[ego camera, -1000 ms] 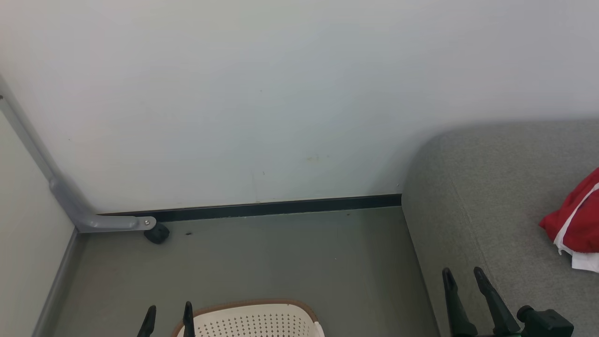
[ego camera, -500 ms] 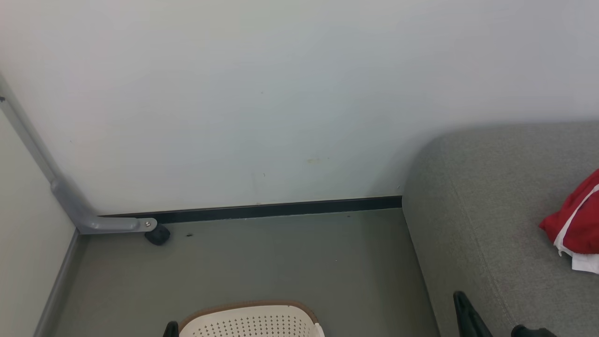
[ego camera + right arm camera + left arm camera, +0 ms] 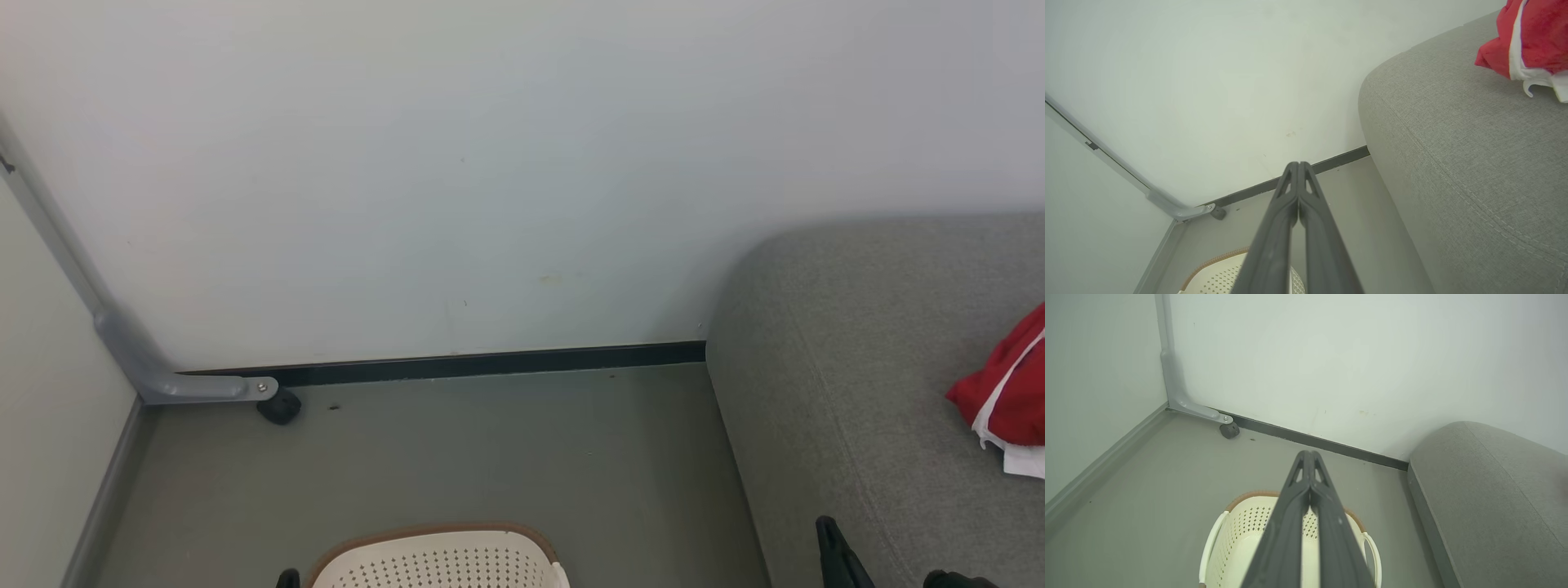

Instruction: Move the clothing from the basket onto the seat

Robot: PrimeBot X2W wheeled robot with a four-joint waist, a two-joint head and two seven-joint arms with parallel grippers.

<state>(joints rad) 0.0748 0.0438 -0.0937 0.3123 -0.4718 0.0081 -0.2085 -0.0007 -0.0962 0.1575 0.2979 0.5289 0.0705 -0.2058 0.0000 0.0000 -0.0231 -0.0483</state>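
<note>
Grey woven-fabric sofa [image 3: 849,376]: large and round-cornered, with a stitched seam near its edge. It stands against the pale plain wall [image 3: 490,163].
Bright-red fabric garment [image 3: 1531,36]: soft and white-trimmed, bunched on top of the sofa cushion. It lies loose, with nothing holding it.
Cream-white plastic laundry basket [image 3: 1241,522]: it has round holes and a brown rim, and stands on the smooth grey floor [image 3: 490,457] near the sofa's end, apart from it. No red shows on the inner wall in view. Its bottom is hidden behind the fingers.
Left hand [image 3: 1309,465]: dark fingers pressed together on nothing, above the basket.
Right hand [image 3: 1297,171]: fingers pressed together with nothing between them, aimed at the foot of the wall.
Progress: one garment is already on the seat, so the task looks late or finished. Whether anything is left in the basket I cannot tell.
Floor: matte and even, with a few dark specks.
Room: a dark skirting strip [image 3: 490,362] runs along the wall. In the left corner a grey metal bar [image 3: 122,343] ends at a small black caster [image 3: 280,407].
</note>
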